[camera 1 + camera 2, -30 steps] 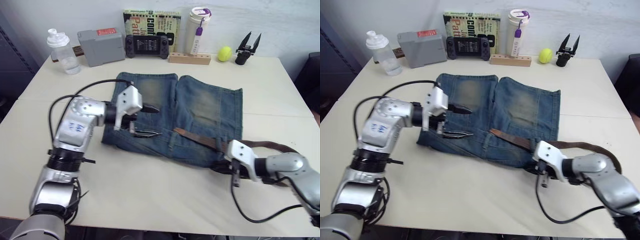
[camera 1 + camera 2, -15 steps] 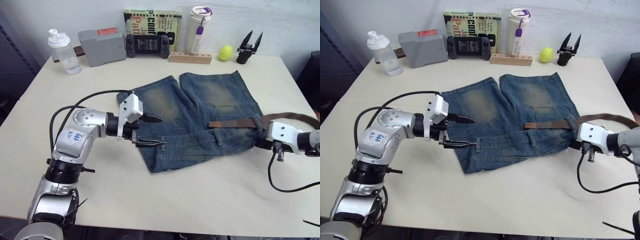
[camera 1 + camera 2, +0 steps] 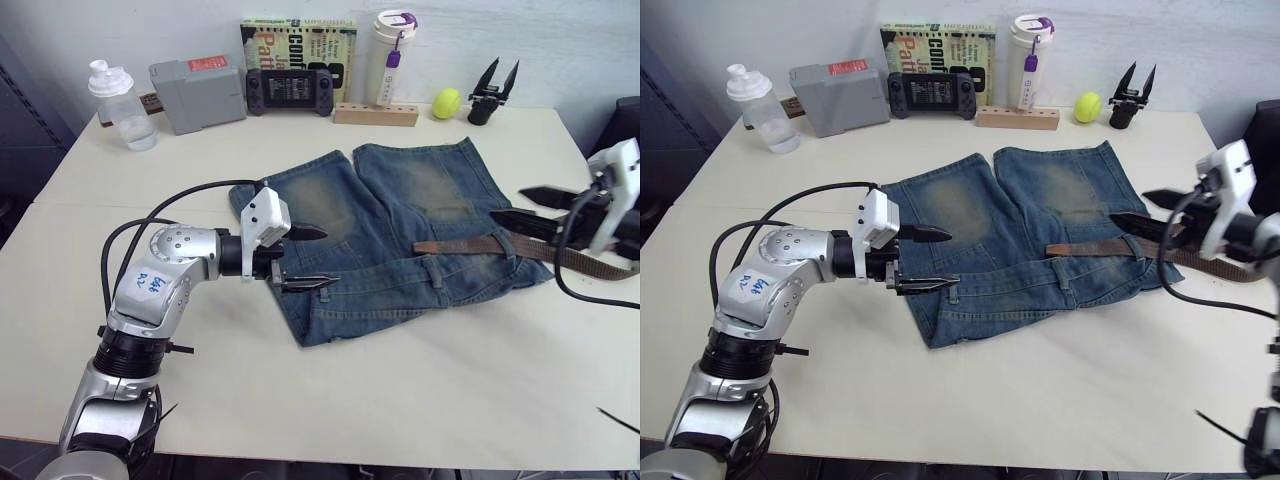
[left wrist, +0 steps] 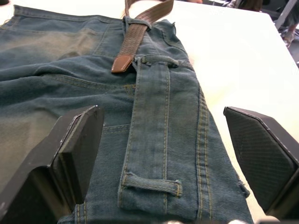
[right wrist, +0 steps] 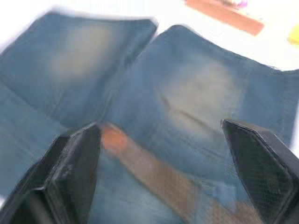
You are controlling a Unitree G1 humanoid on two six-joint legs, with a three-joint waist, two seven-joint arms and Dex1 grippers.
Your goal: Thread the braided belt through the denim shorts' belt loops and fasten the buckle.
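The braided belt (image 3: 470,245) lies along the waistband of the denim shorts (image 3: 400,225), its leather tip pointing at the left gripper (image 3: 310,258) (fingers spread, empty), while the right gripper (image 3: 525,208) hovers open over its far stretch.

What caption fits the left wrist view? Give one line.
Open left hand over denim shorts, braided belt tip through one belt loop.

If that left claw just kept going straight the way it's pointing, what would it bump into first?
Probably the denim shorts: the open left gripper points along their waistband, with a belt loop just ahead. The braided belt lies farther on.
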